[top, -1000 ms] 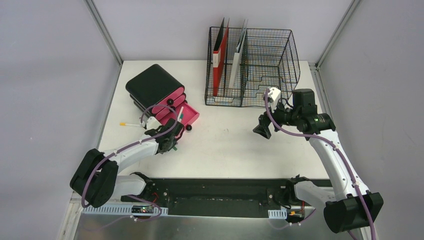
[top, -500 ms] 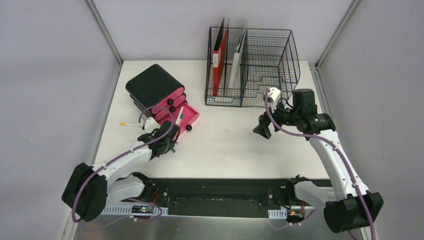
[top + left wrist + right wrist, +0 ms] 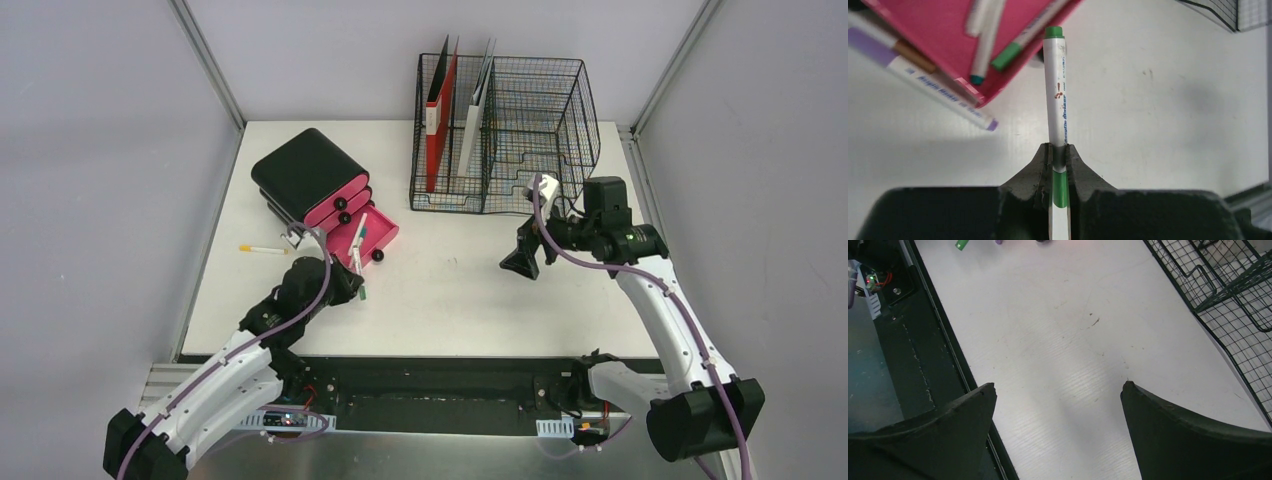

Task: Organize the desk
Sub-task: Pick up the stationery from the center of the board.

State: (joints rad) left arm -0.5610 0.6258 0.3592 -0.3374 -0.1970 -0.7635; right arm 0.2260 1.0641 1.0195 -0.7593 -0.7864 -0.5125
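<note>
Pinching a white marker with a green cap (image 3: 1055, 90) near its capped end, the left gripper (image 3: 1058, 152) is hovering low over the flat white table (image 3: 460, 300) that is spreading beneath both arms between grey walls. Its jaws are pressed tight on the barrel, and the cap is pointing away from an open pink plastic drawer (image 3: 933, 25). With so much barrel jutting past the pinch, the marker is probably running the risk of swivelling in the jaws or knocking the drawer's wall, which could be shoving the drawer or dropping the marker short. The drawer, pulled out of a black-topped drawer unit (image 3: 300, 170), is holding several pens, one of them teal-tipped. A purple-tipped white marker (image 3: 938, 82) is lying on the table just beside it, and a white pen with an orange tip (image 3: 262, 249) is lying farther left. The right gripper (image 3: 1058, 385) is hanging with its jaws spread wide and gripping nothing, near a black wire-mesh rack (image 3: 560, 100) that is carrying a red folder (image 3: 440, 120) and a grey-white folder (image 3: 477, 115).
</note>
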